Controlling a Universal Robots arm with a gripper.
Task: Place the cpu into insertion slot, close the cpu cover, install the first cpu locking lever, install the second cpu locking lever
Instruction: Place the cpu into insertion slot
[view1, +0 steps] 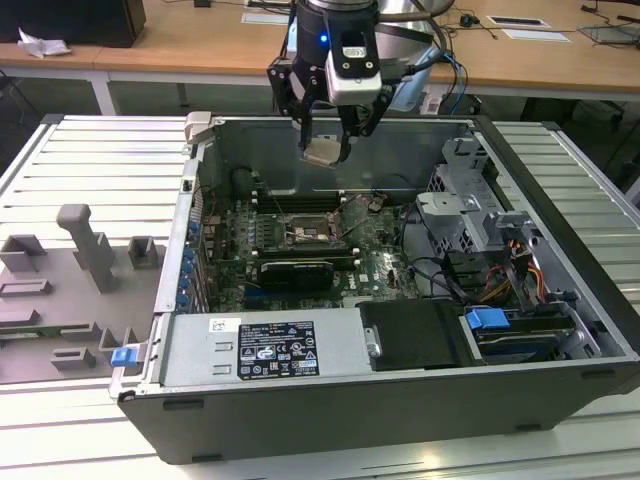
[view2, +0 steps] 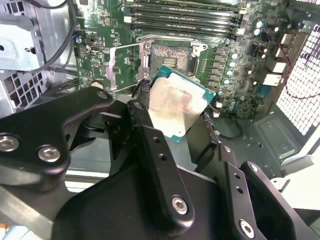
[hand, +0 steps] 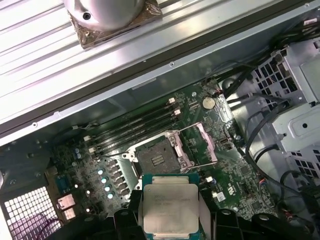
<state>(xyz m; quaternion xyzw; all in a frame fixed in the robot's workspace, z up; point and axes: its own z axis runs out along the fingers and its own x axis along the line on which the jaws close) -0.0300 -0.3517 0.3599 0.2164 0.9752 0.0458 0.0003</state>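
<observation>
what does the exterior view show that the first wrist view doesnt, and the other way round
Exterior view: the whole open computer case and the grey fixture blocks at the exterior view's left. First wrist view: a close look at the cpu cover swung open, and a coin battery. Both: the gripper shut on the cpu above the motherboard, with the insertion slot empty.

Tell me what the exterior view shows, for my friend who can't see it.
The robot's pincer holds the cpu in the air above an open computer case. Below it, on the green motherboard, the insertion slot lies open.
</observation>
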